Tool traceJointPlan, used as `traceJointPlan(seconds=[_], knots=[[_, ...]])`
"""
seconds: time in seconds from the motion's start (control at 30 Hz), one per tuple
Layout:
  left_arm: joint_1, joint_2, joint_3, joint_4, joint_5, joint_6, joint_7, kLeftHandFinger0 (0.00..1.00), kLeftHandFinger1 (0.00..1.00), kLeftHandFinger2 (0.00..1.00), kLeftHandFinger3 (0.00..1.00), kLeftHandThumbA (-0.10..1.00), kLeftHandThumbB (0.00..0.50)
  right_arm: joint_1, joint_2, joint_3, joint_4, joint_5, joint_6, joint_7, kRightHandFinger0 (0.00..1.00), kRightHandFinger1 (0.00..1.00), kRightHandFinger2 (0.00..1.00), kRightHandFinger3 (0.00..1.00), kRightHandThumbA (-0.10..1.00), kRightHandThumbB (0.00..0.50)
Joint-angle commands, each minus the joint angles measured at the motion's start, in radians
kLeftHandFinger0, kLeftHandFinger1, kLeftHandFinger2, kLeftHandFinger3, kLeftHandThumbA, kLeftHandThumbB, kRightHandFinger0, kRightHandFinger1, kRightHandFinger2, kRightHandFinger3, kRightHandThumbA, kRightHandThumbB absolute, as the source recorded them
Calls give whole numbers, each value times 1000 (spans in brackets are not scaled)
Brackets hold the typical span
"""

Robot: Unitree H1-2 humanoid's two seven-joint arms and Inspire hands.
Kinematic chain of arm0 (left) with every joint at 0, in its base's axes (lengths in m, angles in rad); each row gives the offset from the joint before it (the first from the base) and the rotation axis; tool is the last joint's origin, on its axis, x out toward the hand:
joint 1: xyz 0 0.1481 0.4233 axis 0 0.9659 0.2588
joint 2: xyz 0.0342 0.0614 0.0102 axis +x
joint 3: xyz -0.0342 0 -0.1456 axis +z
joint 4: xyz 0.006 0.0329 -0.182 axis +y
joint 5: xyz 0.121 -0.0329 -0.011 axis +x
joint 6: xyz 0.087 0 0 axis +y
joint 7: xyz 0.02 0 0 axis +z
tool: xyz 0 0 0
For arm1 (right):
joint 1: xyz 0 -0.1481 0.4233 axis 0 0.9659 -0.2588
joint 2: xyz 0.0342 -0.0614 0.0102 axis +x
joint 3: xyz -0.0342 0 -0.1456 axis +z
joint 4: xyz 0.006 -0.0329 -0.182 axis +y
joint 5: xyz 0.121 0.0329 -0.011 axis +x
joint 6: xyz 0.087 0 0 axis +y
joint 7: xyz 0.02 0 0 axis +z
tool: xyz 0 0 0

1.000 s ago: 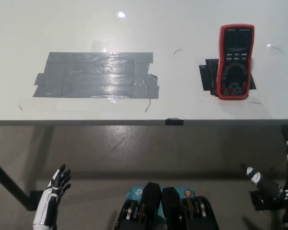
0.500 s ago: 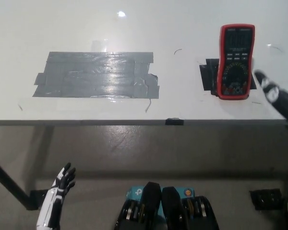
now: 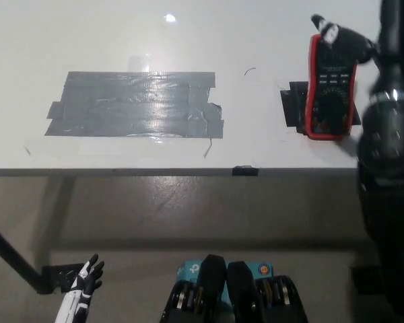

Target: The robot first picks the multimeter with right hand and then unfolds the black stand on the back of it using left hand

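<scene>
Black fingers of the left hand [image 3: 83, 291] show at the lower left, below the table's level, spread apart and holding nothing. Grey tape [image 3: 135, 105] lies in a wide patch on the white table [image 3: 256, 134], left of centre, with bare tabletop all around it and open surface up to the far side. The table's front edge runs straight across the view, with a small black tab [image 3: 244, 170] at its middle. Right of that, the red multimeter [image 3: 330, 94] lies face up on a black tape mark [image 3: 295, 106], near the right end and a little back from the front edge; its markings are too small to read. The black right hand [image 3: 347, 40] reaches over the meter's top end, overlapping the display; whether it grips or only hovers, I cannot tell.
</scene>
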Motion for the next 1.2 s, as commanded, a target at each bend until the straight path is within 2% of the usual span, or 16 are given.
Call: traceJointPlan(seconds=[0.0, 0.07, 0.1, 0.13, 0.33, 0.43, 0.8, 0.9, 1.07, 1.17], knots=[[-3, 18, -6, -11, 38, -62, 15, 1000, 1000, 1000, 1000, 1000, 244, -127, -18, -5, 131, -20, 99, -33, 1000, 1000, 1000, 1000, 895, 428], [-9, 21, -7, -8, 44, -67, 13, 1000, 1000, 1000, 1000, 1000, 242, -169, -21, -11, 208, -12, 113, -51, 1000, 1000, 1000, 1000, 896, 435], [-9, 22, -8, -8, 47, -67, 13, 1000, 1000, 1000, 1000, 1000, 243, -178, -22, -13, 226, -9, 116, -55, 1000, 1000, 1000, 1000, 864, 407], [-10, 22, -8, -10, 49, -68, 13, 1000, 1000, 1000, 1000, 1000, 241, -201, -22, -19, 271, 4, 123, -61, 1000, 1000, 1000, 1000, 884, 443], [-12, 20, -9, -16, 55, -61, 9, 1000, 1000, 1000, 1000, 1000, 237, -275, -30, -42, 451, 53, 110, -79, 1000, 1000, 1000, 1000, 871, 452], [-16, 22, -7, -19, 60, -58, 10, 1000, 1000, 1000, 1000, 1000, 231, -300, -34, -41, 508, 47, 162, -94, 1000, 1000, 1000, 1000, 906, 461], [-30, 26, -6, -9, 40, -58, -1, 1000, 1000, 1000, 1000, 1000, 216, -284, -8, -89, 535, 129, 194, -111, 1000, 1000, 1000, 1000, 954, 469], [-30, 26, -7, -7, 44, -58, 1, 1000, 1000, 1000, 1000, 1000, 221, -287, 2, -94, 555, 151, 207, -102, 1000, 1000, 1000, 1000, 980, 498], [-40, 29, -7, -4, 59, -62, 8, 1000, 1000, 1000, 1000, 1000, 222, -296, 24, -112, 584, 202, 208, -95, 1000, 1000, 1000, 1000, 915, 500], [-37, 29, -7, -8, 57, -56, 4, 1000, 1000, 1000, 1000, 1000, 221, -296, 33, -115, 611, 223, 216, -87, 1000, 1000, 1000, 1000, 938, 500]])
